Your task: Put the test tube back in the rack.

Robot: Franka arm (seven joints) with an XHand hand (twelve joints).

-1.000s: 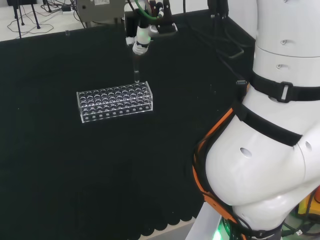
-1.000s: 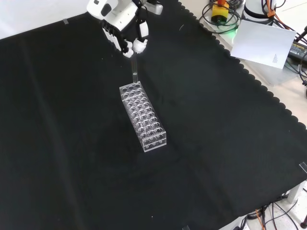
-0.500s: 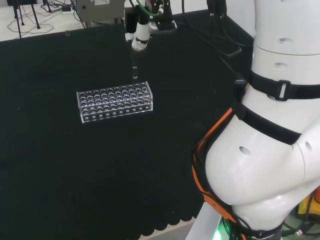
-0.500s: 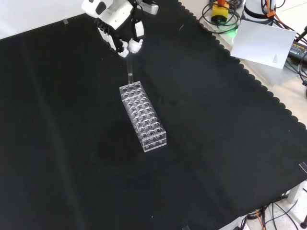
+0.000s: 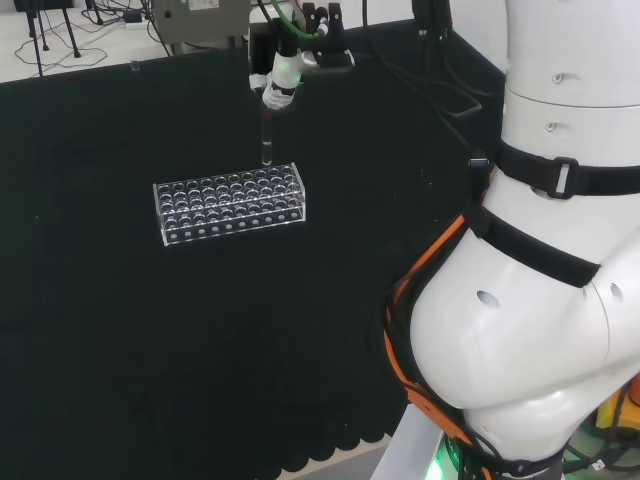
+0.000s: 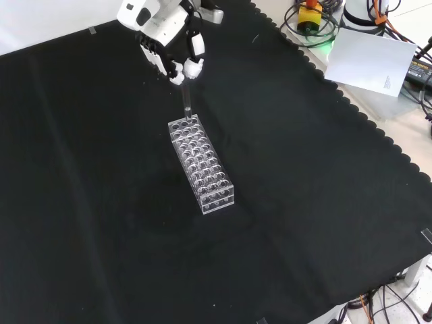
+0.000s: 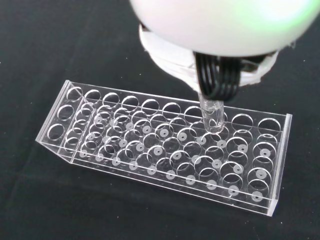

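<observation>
Hand above the far end of the rack in the front view, fingers curled and pinched on the top of a clear tube; tube hangs upright, lower tip just over the rack's end holes, not seated; head view: hand up behind the rack, tube straight down toward the rack's right end, tip at the top edge; wrist view: tube pokes out below the blurred white hand, its open-looking lower end over a hole near one end of the rack, in the second row from the far wall; cannot tell whether the tip has entered the hole; rack is clear plastic, many round holes in rows, all seem empty; it lies flat on the black cloth; white arm links at the head view's right.
</observation>
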